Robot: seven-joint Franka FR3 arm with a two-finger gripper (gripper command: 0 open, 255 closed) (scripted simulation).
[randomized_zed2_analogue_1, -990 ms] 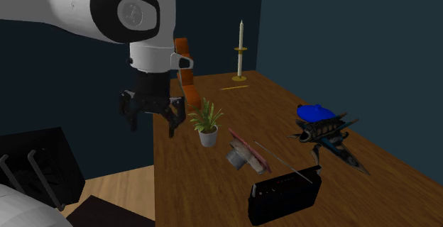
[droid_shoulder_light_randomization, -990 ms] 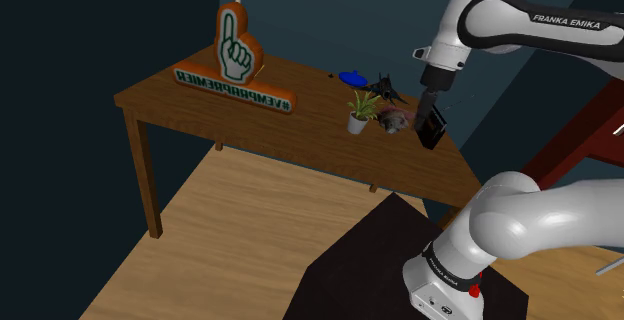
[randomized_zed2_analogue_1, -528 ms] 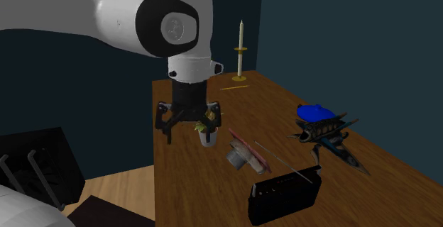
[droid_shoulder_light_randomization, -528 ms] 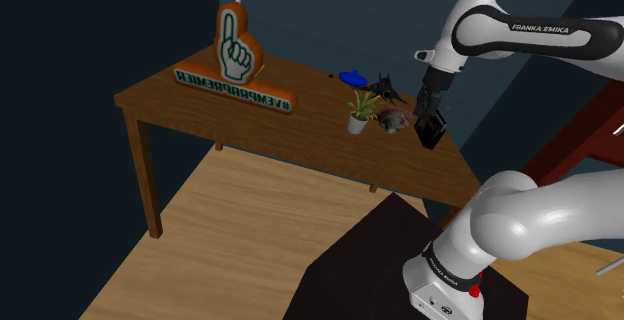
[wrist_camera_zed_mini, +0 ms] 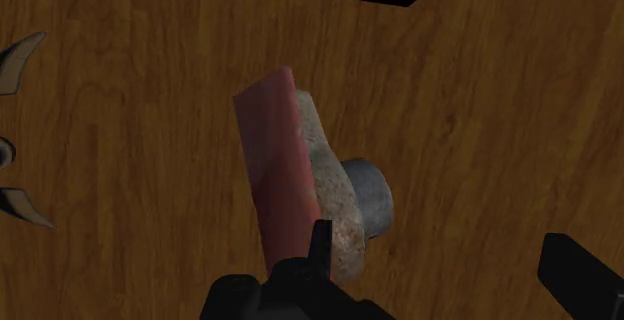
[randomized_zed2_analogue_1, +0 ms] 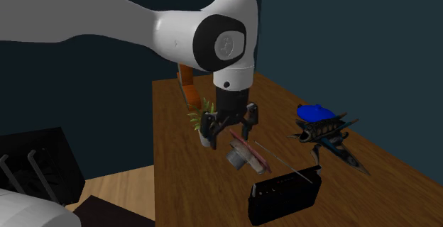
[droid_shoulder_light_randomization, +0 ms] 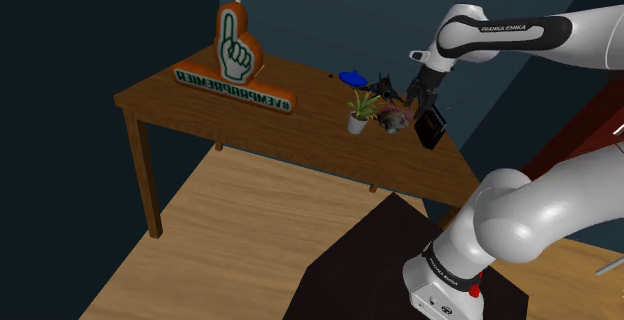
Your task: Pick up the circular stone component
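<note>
The circular stone piece is a rough beige disc with a reddish flat face and a short grey round stub. It lies tilted on the wooden table, between a small potted plant and a black box. My black gripper hovers just above the stone piece, open and holding nothing. In the wrist view my gripper has one fingertip over the disc's rim and the other well off to the stub's side. In the shoulder view my gripper hangs over the stone piece near the table's right end.
The potted plant stands close beside the stone, and the black box sits near the table corner. A dark spiky model with a blue object lies further in. An orange foam-finger sign stands at the far end.
The arm has swung from beyond the table's edge, past the plant, to a spot over the stone piece and come lower. The fingers stayed open.
</note>
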